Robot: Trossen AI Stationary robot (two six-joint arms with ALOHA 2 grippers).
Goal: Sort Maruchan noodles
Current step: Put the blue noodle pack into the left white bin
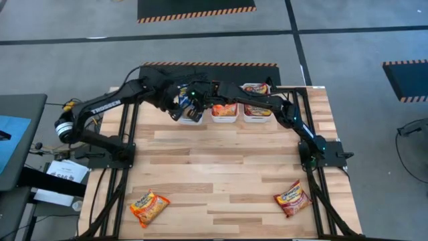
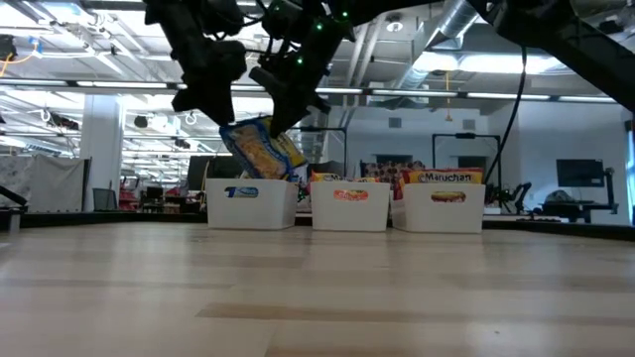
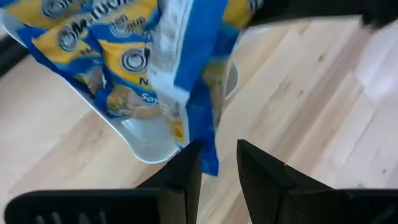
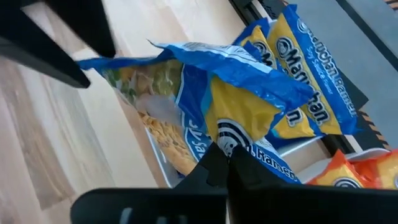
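We see three white trays in a row at the bench's (image 1: 227,154) far edge: left tray (image 2: 250,203) w/ blue Maruchan packets, middle tray (image 2: 350,206) w/ orange ones, right tray (image 2: 444,207) w/ dark red. Right tool (image 4: 227,163) is clamped on a blue packet (image 2: 260,149) hanging tilted just above the left tray, left tool (image 3: 219,163) narrowly parted just beside it, gripping nothing. An orange packet (image 1: 149,207) and a dark red packet (image 1: 292,197) lie on the near bench, well apart.

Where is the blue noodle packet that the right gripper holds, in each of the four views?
High: blue packet above the left tray, mostly hidden by the arms.
Low: hanging tilted over the left tray.
Left wrist: centre top.
Right wrist: centre, in the right gripper.
Shared landmark: the left tray.
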